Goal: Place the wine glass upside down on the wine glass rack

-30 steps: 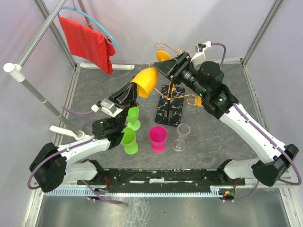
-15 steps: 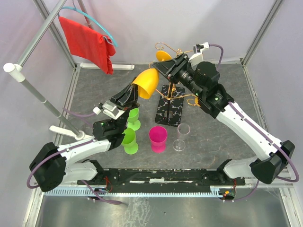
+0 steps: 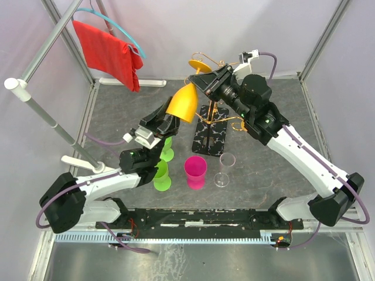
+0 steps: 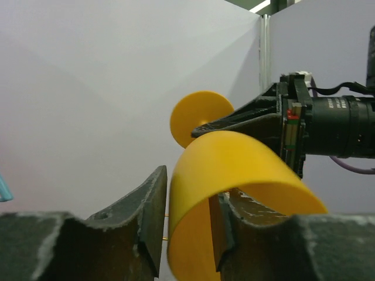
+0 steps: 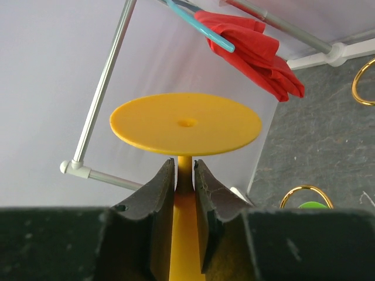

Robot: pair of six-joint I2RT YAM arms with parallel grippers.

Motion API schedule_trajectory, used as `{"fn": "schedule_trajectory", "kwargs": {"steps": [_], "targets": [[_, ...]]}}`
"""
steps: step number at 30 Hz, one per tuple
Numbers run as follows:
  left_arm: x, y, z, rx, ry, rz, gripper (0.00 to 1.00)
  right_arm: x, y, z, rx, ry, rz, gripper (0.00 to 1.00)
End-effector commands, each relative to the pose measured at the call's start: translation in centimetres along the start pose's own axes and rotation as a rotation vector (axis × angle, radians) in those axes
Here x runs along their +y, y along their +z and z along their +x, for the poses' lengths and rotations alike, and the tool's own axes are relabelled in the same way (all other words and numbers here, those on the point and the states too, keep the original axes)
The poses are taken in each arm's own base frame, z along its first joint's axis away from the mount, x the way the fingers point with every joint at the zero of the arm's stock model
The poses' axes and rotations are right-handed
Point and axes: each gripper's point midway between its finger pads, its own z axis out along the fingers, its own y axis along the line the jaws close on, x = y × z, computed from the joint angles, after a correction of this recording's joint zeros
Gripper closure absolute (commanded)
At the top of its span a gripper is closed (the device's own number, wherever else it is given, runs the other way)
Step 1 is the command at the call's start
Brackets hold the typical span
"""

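A yellow plastic wine glass [image 3: 183, 103] hangs upside down in the air, just left of the gold wire rack [image 3: 212, 111] and its black marble base [image 3: 210, 133]. My right gripper [image 3: 203, 81] is shut on the glass stem [image 5: 185, 175], just under the round foot [image 5: 185, 124]. My left gripper [image 3: 169, 119] straddles the bowl rim [image 4: 234, 170], one finger [image 4: 146, 222] outside and one inside. A gap shows at the inner finger, so it is open. The foot also shows in the left wrist view [image 4: 199, 114].
Two green glasses [image 3: 166, 145] [image 3: 159, 173], a pink cup [image 3: 195, 171] and a clear wine glass [image 3: 223, 170] stand in front of the rack. A red cloth [image 3: 111, 52] hangs on a white pole stand at the back left. A gold rack loop [image 5: 304, 196] lies below the right wrist.
The yellow glass has swung from tilted to nearly upright upside down, its foot slightly up and left. My left gripper has followed to the right under the bowl.
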Motion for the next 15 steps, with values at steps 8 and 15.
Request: {"fn": "schedule_trajectory", "kwargs": {"steps": [8, 15], "targets": [[0.4, -3.0, -1.0, 0.034, 0.059, 0.024, 0.21, 2.2, -0.8, -3.7, -0.095, -0.366, 0.055, 0.99], [1.3, -6.5, -0.2, 0.191, 0.057, 0.039, 0.16, 2.2, -2.4, -8.4, -0.215, -0.654, 0.179, 0.99]]}}
